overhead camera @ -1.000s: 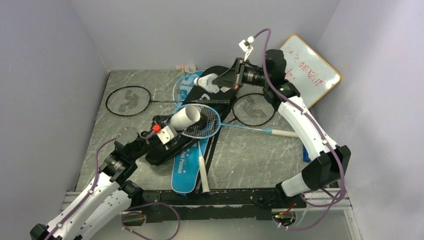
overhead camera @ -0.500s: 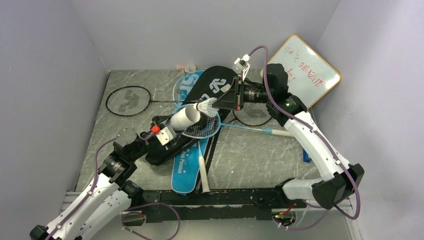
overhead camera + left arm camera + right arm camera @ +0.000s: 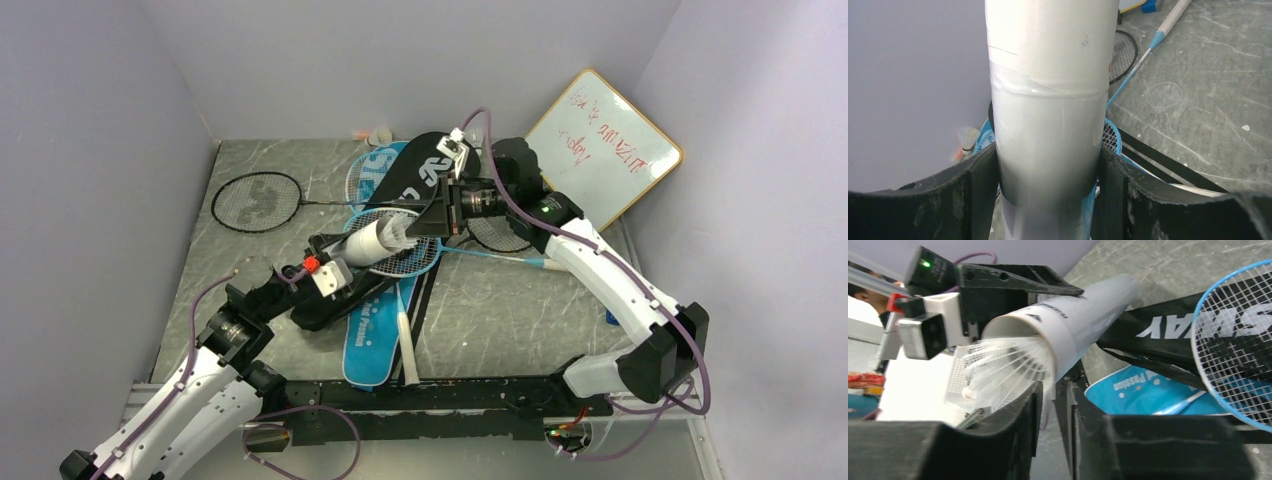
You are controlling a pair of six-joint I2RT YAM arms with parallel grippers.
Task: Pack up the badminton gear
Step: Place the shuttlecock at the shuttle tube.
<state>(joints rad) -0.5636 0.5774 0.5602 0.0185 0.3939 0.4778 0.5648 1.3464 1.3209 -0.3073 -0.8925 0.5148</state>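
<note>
Left claw (image 3: 1048, 172): it is closed around the white tube (image 3: 1088, 310), which is held up at a slant above the tabletop (image 3: 500, 310).
Right claw (image 3: 1050, 390): the jaws are seen a tiny bit apart, right at the mouth of the tube. It cannot be told if the feathers are pinched or let go.
Shuttlecock (image 3: 998, 367): it is seen partly inside the mouth of the tube, just beside the right claw.
How it feels: it is likely very light, and its thin feathers are easily bent. It is best held softly, never squeezed.
Blue racket (image 3: 1238, 340): it is laid on the black bag (image 3: 1168, 330) and the blue bag (image 3: 1138, 390), not yet packed.
Where to hold it: the frame looks thin and the strings soft, so the handle is the best spot.
</note>
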